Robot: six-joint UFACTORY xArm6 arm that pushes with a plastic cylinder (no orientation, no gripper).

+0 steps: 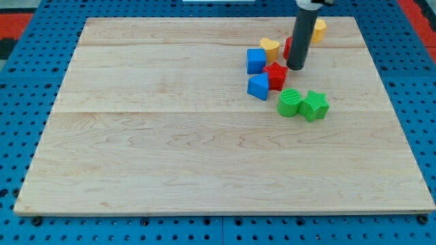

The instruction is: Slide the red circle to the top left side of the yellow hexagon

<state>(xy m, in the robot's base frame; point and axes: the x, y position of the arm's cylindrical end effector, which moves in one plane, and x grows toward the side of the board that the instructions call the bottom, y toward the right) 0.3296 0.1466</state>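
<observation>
The red circle [288, 46] is mostly hidden behind my rod, near the view's top right; only its left edge shows. The yellow hexagon [318, 28] sits just up and right of it, partly hidden by the rod. My tip [295, 68] rests on the board right below the red circle and just right of the red star [276, 75].
A yellow heart [270, 48] lies left of the red circle. A blue cube [256, 60] and a blue triangle-like block [259, 86] flank the red star. A green circle [289, 103] and a green star [314, 105] lie below. The wooden board [170, 136] has blue pegboard around it.
</observation>
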